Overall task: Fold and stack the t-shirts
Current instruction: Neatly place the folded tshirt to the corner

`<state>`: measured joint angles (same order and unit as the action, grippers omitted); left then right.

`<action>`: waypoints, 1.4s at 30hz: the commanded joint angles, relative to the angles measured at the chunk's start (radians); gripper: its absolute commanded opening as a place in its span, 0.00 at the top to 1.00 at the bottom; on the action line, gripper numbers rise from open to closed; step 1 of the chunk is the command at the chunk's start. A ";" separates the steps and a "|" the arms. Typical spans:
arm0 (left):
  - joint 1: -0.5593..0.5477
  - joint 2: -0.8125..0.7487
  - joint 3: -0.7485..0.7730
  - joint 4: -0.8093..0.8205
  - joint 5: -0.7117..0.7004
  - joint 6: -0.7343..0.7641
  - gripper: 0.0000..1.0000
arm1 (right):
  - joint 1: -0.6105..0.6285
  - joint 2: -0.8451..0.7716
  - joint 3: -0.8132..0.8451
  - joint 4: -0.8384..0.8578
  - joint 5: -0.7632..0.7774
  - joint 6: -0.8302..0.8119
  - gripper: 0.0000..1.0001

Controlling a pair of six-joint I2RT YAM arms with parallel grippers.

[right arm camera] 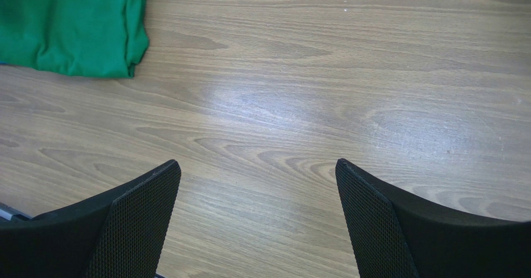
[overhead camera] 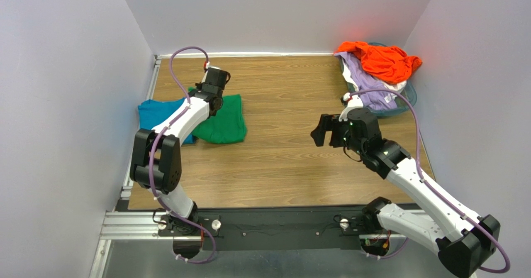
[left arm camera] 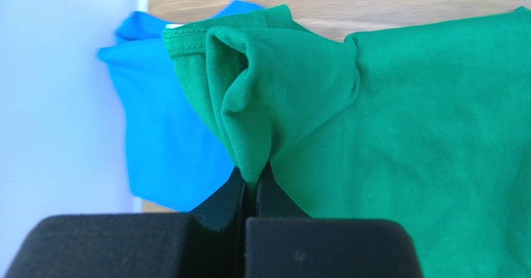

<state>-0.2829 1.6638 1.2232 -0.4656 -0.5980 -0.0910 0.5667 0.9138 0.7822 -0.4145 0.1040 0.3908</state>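
Left gripper (left arm camera: 250,179) was clamped on a raised fold of the green t-shirt (left arm camera: 405,135), which lay far left on the wooden table (right arm camera: 311,72), apparently overlapping the teal-blue t-shirt (left arm camera: 162,135), right gripper (right arm camera: 255,166) hung above the wood, its two sides wide apart, orange t-shirt (overhead camera: 380,60) and lavender t-shirt (overhead camera: 364,85) were heaped in the basket (overhead camera: 408,94).

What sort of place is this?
Probably a lab test cell: plain white panels enclose a wood-grain tabletop, with the left arm and right arm bolted to a black base plate.

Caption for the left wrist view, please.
Left gripper shut on a raised fold of the green t-shirt, blue t-shirt alongside.
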 commanded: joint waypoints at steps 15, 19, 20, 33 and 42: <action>0.050 -0.099 0.062 -0.091 -0.286 0.106 1.00 | -0.002 -0.026 -0.015 -0.041 0.071 -0.004 0.00; 0.050 -0.134 0.084 -0.111 -0.241 0.096 1.00 | -0.002 -0.023 -0.014 -0.047 0.086 0.002 0.00; 0.050 -0.147 0.081 -0.113 -0.237 0.099 1.00 | -0.001 -0.023 -0.014 -0.049 0.088 0.002 0.00; 0.050 -0.311 0.015 -0.010 -0.152 0.183 1.00 | -0.002 -0.010 -0.012 -0.056 0.126 0.011 0.00; 0.050 -0.340 0.056 -0.042 -0.106 0.198 1.00 | -0.002 -0.001 -0.011 -0.058 0.135 0.014 0.00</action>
<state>-0.2367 1.3670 1.2396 -0.5148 -0.7361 0.0921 0.5663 0.9077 0.7818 -0.4583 0.1989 0.3920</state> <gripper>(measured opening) 0.023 0.997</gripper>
